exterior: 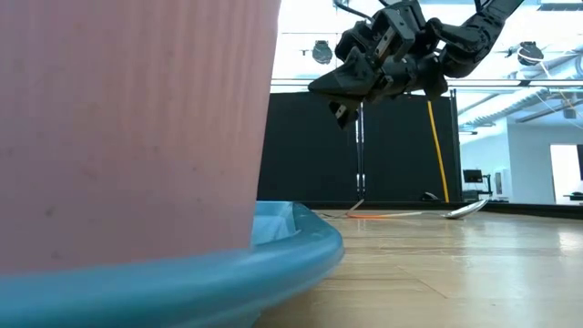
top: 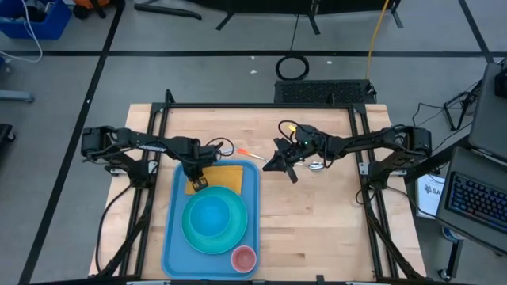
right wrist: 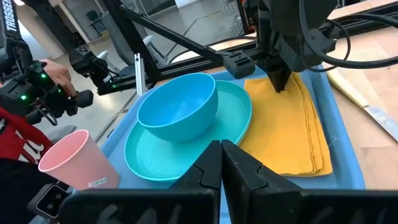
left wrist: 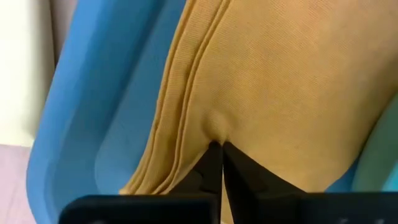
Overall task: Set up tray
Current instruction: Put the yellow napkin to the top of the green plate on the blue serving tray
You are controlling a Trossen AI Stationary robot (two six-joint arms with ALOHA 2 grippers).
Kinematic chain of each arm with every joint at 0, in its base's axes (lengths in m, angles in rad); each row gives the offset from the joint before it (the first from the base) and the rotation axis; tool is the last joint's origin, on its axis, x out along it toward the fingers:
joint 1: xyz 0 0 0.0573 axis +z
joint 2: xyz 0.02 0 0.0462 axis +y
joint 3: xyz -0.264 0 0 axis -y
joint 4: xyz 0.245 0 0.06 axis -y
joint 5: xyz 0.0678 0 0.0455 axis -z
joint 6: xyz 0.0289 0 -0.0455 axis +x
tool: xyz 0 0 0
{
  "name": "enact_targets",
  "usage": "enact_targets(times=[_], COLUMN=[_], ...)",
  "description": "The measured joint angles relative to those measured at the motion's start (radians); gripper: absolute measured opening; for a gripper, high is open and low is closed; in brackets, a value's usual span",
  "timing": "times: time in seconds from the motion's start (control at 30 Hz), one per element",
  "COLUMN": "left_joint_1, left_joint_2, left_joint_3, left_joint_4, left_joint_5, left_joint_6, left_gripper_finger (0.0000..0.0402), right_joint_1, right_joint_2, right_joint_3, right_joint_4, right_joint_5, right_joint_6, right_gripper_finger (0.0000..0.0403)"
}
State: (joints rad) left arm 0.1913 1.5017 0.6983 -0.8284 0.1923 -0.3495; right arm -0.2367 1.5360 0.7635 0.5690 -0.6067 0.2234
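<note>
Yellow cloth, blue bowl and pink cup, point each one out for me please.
yellow cloth (right wrist: 283,134): right wrist view, middle of the folded stack.
blue bowl (right wrist: 177,109): right wrist view, inner hollow.
pink cup (right wrist: 78,165): right wrist view, outer side wall.

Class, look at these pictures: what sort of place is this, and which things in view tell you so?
Probably a robotics lab or workshop: a wooden workbench in a metal frame, cables on the taped floor, and a computer keyboard beside it.

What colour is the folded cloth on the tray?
Mustard yellow. The folded cloth lies on the light-blue tray; the right wrist view shows it best.
</note>
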Motion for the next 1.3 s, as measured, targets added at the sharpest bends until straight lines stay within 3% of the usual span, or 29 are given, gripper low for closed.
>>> enact_targets(times=[0.1,0.4,0.73,0.93,1.3], left_joint_1=[0.000,-0.004,-0.003,-0.005,-0.092], left_joint_2=[0.001,-0.018,-0.172,-0.251,-0.410], left_joint_3=[-0.001,-0.001,-0.005,-0.005,-0.003], left_joint_4=[0.011,0.035,0.072,0.075,0.228], left_joint_5=[0.016,-0.062,-0.199,-0.174,-0.433], left_joint_6=[-0.008,0.011,-0.005,0.005,0.067], left_gripper_finger=[0.0019,0.0021,0.0021,0.0021,0.0021], right_joint_1=[0.000,0.000,0.000,0.000,0.002], right_joint_2=[0.000,0.000,0.000,0.000,0.000], right_joint_3=[0.000,0.000,0.000,0.000,0.000], right_joint_4=[-0.002,-0.005,-0.005,-0.006,-0.055], right_joint_5=[0.000,0.002,0.007,0.007,0.010], right_joint_6=[-0.002,-0.012,-0.030,-0.037,-0.125], right_gripper_finger=[0.0000,0.0000,0.0000,0.0000,0.0000])
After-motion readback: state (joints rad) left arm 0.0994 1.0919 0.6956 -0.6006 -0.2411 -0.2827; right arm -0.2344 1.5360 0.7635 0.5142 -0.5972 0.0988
